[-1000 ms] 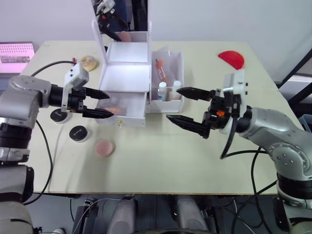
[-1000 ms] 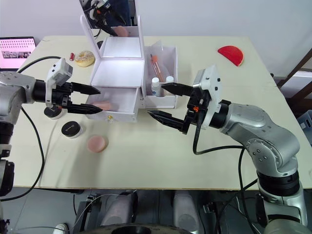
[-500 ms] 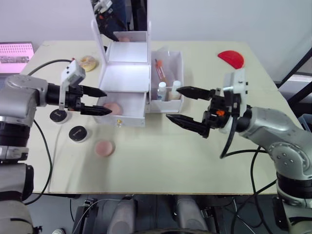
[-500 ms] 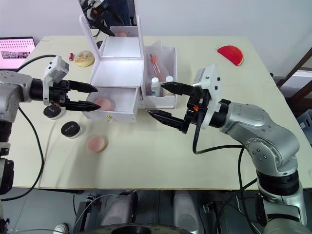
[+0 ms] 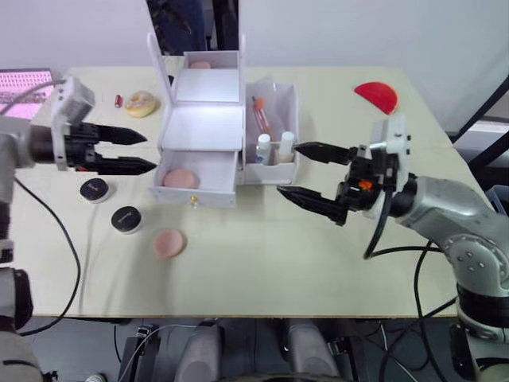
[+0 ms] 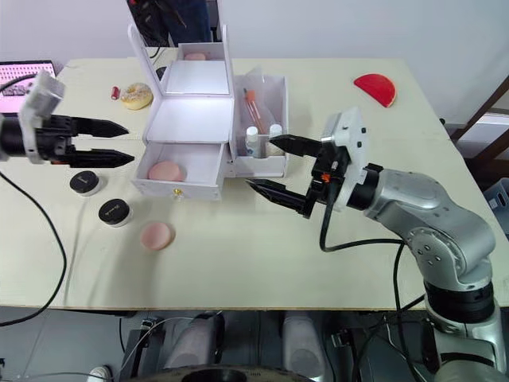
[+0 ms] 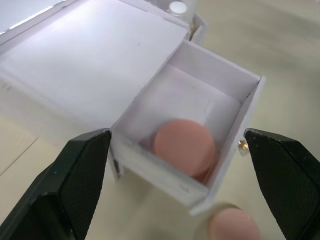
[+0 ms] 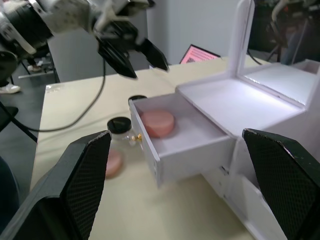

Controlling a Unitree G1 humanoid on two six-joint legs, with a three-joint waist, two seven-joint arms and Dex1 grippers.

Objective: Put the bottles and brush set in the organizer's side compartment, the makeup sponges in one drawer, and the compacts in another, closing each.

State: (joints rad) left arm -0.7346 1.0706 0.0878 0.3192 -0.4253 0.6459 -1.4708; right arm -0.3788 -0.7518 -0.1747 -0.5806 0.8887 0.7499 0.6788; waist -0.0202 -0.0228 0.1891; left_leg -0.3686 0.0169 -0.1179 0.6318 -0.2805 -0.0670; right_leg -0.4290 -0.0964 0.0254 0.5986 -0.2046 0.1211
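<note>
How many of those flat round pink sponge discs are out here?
2. One pink sponge disc lies in the open drawer of the white plastic organizer; the other lies on the table before it. More could be hidden.

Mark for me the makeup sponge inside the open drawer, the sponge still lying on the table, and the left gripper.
sponge in the drawer [image 5: 180,178], left eye view, middle of its pink top face.
sponge on the table [image 5: 169,243], left eye view, centre of the disc.
left gripper [image 5: 143,151], left eye view, midway between its two open fingertips.
</note>
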